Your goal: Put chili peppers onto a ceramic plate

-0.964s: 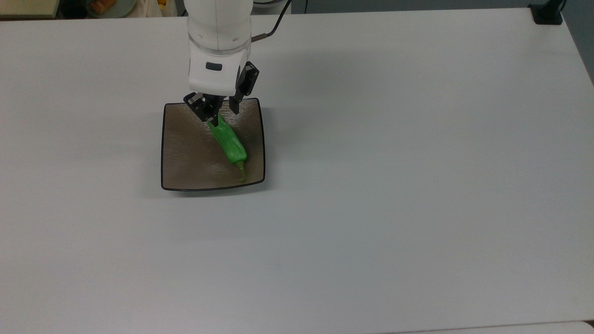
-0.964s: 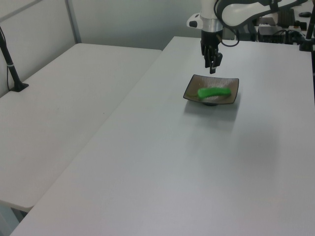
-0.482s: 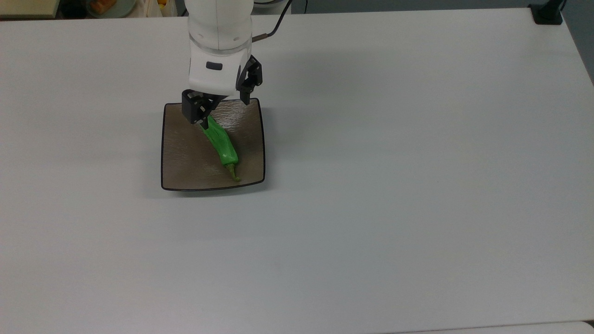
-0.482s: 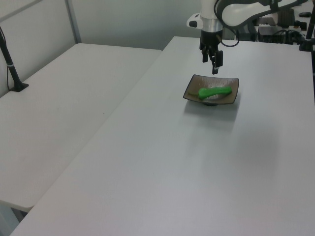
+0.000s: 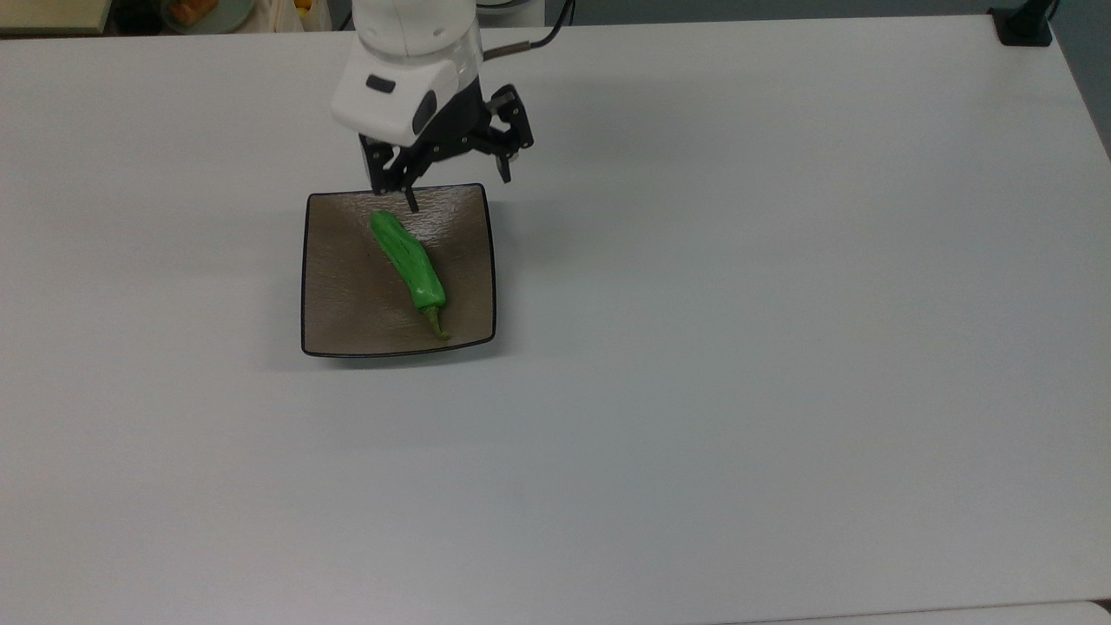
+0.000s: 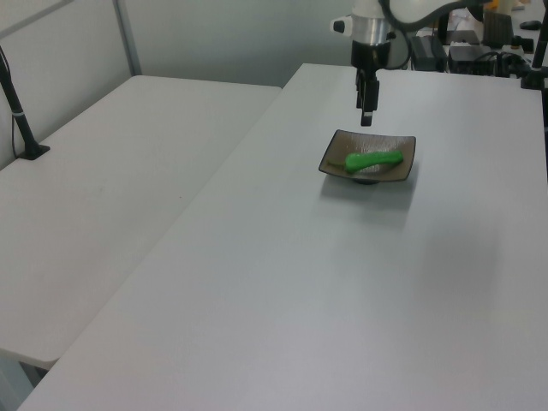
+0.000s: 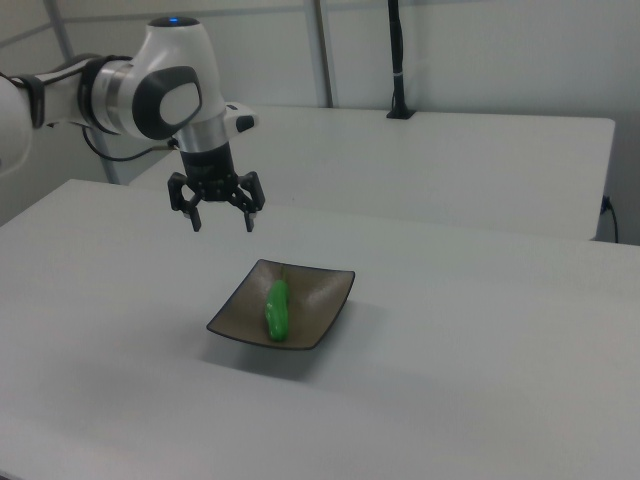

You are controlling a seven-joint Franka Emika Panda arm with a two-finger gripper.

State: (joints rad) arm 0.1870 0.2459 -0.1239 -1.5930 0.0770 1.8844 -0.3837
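One green chili pepper (image 5: 408,261) lies diagonally on the square ceramic plate (image 5: 338,304) on a white table (image 5: 738,347), while the empty gripper (image 7: 222,220) hangs above the plate's far edge, fingers spread.

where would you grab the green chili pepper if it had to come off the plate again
Probably across the thick middle of the green chili pepper, coming straight down. It lies flat and diagonal on the square brown plate, so turn the open gripper crosswise; the thin stem is poor purchase.
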